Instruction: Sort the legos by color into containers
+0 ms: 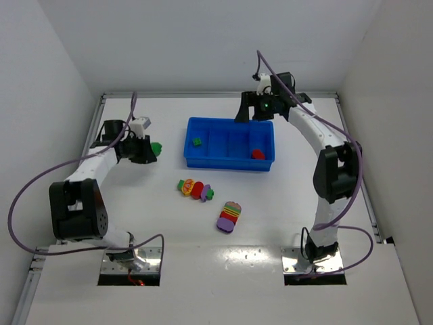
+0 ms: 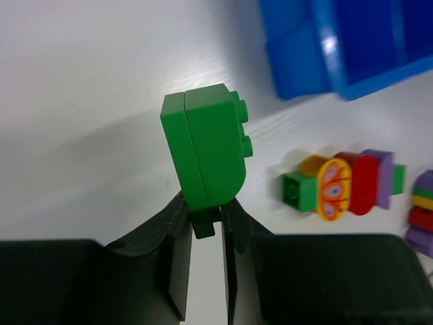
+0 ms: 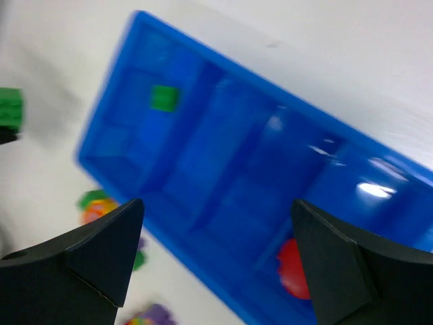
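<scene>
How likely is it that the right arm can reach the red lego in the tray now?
Probably yes: the right pincer hangs open above the blue tray, and the red lego lies uncovered in its end compartment, nothing over it.

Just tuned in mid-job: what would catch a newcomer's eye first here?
The bright blue tray, centre of the top view, with a green brick in its leftmost compartment and a red brick in its rightmost. Left of it, the left gripper is shut on a green lego. Two multicoloured clumps lie in front of the tray.
</scene>
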Robot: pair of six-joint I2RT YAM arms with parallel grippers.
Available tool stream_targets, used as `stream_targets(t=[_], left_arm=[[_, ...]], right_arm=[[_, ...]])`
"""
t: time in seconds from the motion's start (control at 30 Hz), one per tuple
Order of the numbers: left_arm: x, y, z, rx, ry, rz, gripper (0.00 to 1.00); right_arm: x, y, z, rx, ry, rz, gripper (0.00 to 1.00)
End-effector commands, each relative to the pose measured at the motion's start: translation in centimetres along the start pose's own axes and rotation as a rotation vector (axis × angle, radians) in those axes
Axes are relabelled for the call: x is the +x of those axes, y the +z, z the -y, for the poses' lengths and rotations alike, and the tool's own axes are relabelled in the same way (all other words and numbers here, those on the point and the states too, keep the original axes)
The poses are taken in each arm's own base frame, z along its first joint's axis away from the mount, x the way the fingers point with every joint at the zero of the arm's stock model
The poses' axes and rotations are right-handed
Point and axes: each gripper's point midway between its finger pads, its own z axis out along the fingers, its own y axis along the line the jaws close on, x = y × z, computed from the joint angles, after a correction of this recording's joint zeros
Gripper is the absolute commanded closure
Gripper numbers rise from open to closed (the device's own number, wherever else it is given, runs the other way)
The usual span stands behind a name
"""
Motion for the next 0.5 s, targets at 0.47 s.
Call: stream_targets(t=[0.47], left_arm=[[-10.3, -3.3, 7.9, 0.199, 0.022, 0.308, 0.92]], right_arm=[[-4.1, 3.7, -18.2, -0.552, 0.262, 0.016, 0.11]])
